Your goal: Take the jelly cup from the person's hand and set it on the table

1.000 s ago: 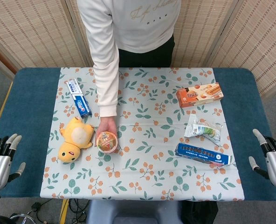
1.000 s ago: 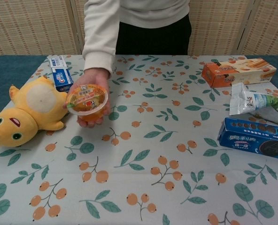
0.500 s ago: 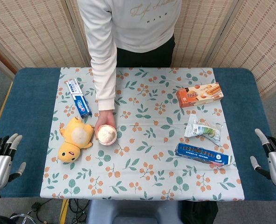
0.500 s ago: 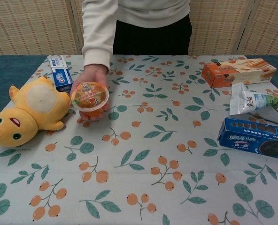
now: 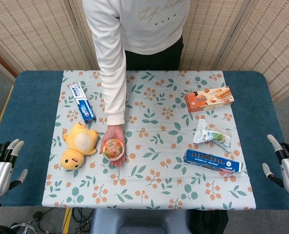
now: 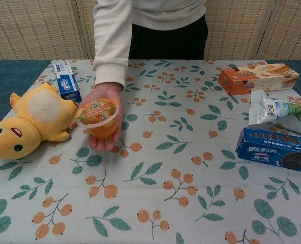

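An orange jelly cup [image 5: 114, 148] [image 6: 99, 118] with a printed foil lid rests on the person's open palm [image 6: 106, 142], held out over the table's left half beside the plush toy. My left hand [image 5: 2, 168] sits off the table's left front corner, fingers apart and holding nothing. At the right front corner my right hand [image 5: 284, 168] is likewise open and empty. Both hands are far from the cup and appear only in the head view.
A yellow plush toy [image 5: 78, 144] [image 6: 31, 119] lies left of the cup, a toothpaste box [image 5: 81, 101] behind it. On the right are an orange biscuit box [image 5: 209, 99], a white snack bag [image 5: 213, 135] and a blue cookie pack [image 5: 212, 161]. The person [image 5: 137, 29] stands at the far side.
The person's hand has moved the jelly cup a little toward me and now presents it flat on the palm. Neither of my hands has moved.
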`<state>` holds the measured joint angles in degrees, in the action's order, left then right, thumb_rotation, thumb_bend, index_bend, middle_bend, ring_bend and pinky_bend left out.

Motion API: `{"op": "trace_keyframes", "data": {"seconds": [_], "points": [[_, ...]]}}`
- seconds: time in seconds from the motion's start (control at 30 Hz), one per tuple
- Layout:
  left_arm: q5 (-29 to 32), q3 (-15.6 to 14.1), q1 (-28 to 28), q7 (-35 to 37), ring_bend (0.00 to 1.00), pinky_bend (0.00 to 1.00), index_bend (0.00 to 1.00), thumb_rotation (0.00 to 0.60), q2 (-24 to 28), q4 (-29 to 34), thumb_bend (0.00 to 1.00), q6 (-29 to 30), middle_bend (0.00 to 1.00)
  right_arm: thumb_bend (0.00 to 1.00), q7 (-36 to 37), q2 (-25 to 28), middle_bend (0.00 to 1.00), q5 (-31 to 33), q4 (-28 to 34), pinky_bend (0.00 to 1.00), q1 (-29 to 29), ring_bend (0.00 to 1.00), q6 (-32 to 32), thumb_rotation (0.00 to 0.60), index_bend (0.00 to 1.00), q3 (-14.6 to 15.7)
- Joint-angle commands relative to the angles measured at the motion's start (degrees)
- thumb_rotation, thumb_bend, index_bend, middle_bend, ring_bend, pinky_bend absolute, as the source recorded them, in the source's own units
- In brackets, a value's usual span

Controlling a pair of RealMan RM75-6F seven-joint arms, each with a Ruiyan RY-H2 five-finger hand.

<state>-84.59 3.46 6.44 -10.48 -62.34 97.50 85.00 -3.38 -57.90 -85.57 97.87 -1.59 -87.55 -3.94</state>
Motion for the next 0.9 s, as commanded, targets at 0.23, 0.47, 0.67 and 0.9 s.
{"op": "trace_keyframes", "data": {"seconds": [0.23, 0.47, 0.67, 0.9], "points": [[-2.9, 0.2, 2.4, 2.9, 0.01, 0.00, 0.05, 0.600, 1.4, 0.1, 0.32, -2.2, 0.00, 0.35, -0.2, 0.5, 0.22, 0.2, 0.2, 0.41, 0.0, 0.19, -0.4, 0.600, 0.09, -0.4], [-7.7, 0.5, 8.2, 9.2, 0.01, 0.00, 0.04, 0.600, 4.5, 0.8, 0.32, -8.3, 0.00, 0.35, -1.0, 1.8, 0.22, 1.1, 0.9, 0.41, -0.3, 0.19, -0.4, 0.600, 0.09, -1.4], [-11.1, 1.6, 15.0, 10.6, 0.01, 0.00, 0.03, 0.600, 5.5, 1.3, 0.32, -15.1, 0.00, 0.35, -1.7, 2.5, 0.22, 1.5, 1.8, 0.41, -0.8, 0.19, 0.1, 0.600, 0.09, -1.8], [-12.4, 2.3, 22.8, 10.0, 0.00, 0.00, 0.01, 0.600, 5.1, 1.9, 0.32, -24.2, 0.00, 0.35, -2.0, 3.0, 0.22, 1.6, 2.5, 0.41, -0.9, 0.19, 0.3, 0.600, 0.09, -1.8]]}}
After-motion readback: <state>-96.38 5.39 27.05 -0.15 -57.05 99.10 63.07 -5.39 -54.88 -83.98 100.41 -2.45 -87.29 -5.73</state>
